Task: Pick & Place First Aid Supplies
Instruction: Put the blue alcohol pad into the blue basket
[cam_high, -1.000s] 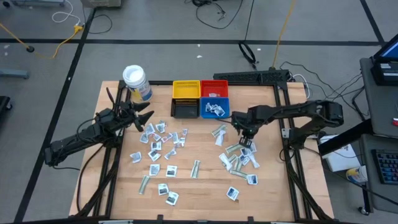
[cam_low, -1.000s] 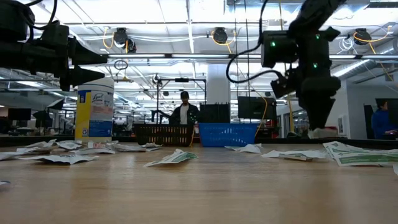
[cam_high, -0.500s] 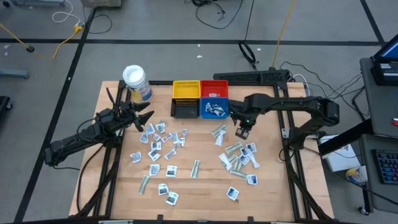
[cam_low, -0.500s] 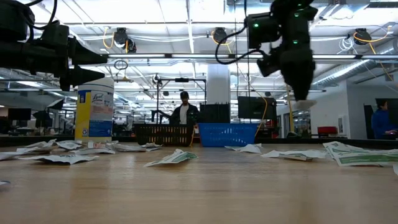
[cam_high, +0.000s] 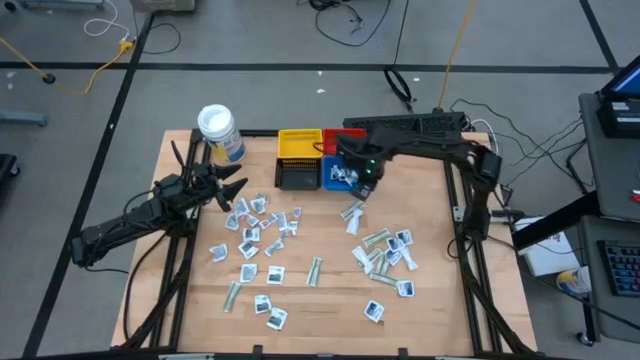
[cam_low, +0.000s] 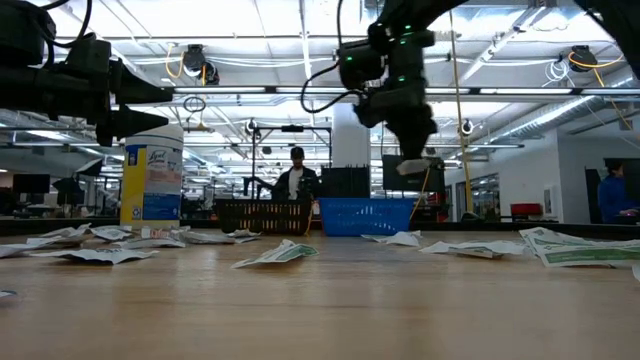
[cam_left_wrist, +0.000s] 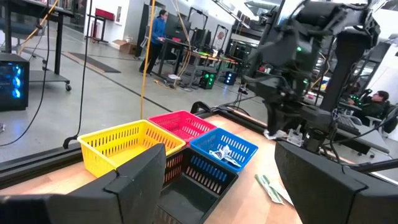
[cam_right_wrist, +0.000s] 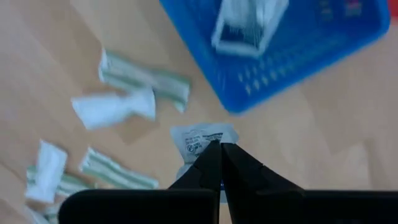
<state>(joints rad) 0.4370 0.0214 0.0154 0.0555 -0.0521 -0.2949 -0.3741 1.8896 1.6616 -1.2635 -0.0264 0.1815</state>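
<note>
The jar (cam_low: 152, 178) label reads "Lysol" in the low view. The right gripper (cam_right_wrist: 220, 163), clenched on a white packet (cam_right_wrist: 200, 139), hangs beside the blue bin (cam_high: 345, 174); only its wrist view shows printing, unreadable. The left gripper (cam_high: 228, 186) waits released near the tabletop's left edge.

Table (cam_high: 330, 300): pale wood, visible grain, smooth with a dull satin sheen in the low view. Bins, yellow (cam_high: 298, 143), red (cam_high: 352, 137), blue (cam_high: 356, 178), black (cam_high: 296, 176): moulded plastic lattice walls, slightly glossy. Packets (cam_high: 262, 226): thin white paper or foil, crinkled, some with a faint shine. Packet (cam_right_wrist: 202, 137) held in right gripper (cam_right_wrist: 220, 148): matt white, printed, creased. Jar (cam_low: 152, 176): smooth plastic with a glossy printed label. Gripper fingers (cam_left_wrist: 320, 183): matt black plastic. Floor (cam_high: 250, 90): smooth grey, matt.
</note>
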